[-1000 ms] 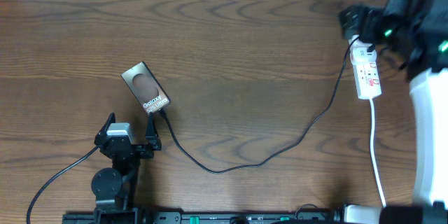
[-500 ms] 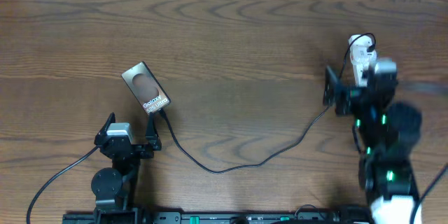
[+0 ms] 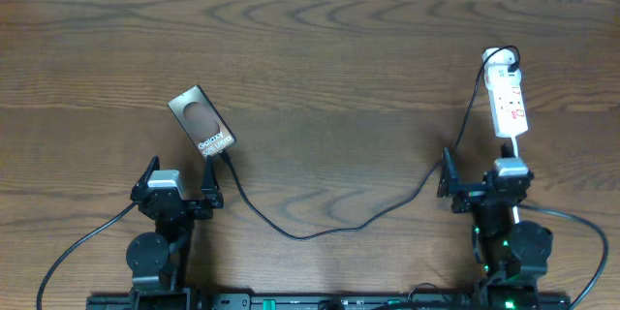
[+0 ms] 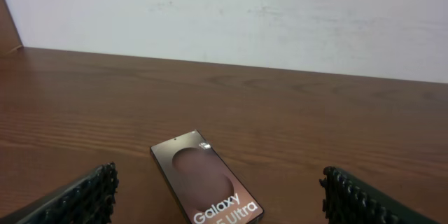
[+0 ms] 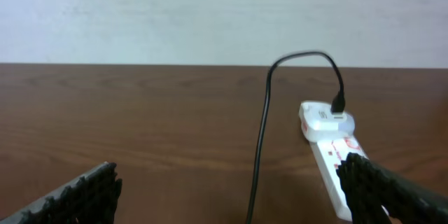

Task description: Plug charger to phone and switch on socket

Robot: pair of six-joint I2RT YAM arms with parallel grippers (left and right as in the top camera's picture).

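Note:
The phone (image 3: 201, 121) lies flat at the centre left, dark and glossy with white lettering, tilted on the wood. The charger (image 3: 300, 235) is a thin black cable. It runs from the phone's near short edge, loops toward the front and climbs to the far end of the socket (image 3: 510, 97), a white strip with red marks. I cannot tell whether its tip is seated in the phone. My left gripper (image 3: 181, 176) stands open just in front of the phone (image 4: 206, 185). My right gripper (image 3: 484, 176) stands open in front of the socket (image 5: 329, 147), with the cable (image 5: 262, 133) between its fingers' lines.
The socket's white cord (image 3: 519, 150) runs toward the front, behind my right arm. Thick black robot cables (image 3: 77, 242) trail at the front left. A white wall (image 4: 224, 14) bounds the table's far edge.
My right arm has swung from the back right corner over the socket down to the front right, uncovering the socket. The left arm, phone and cable have not moved.

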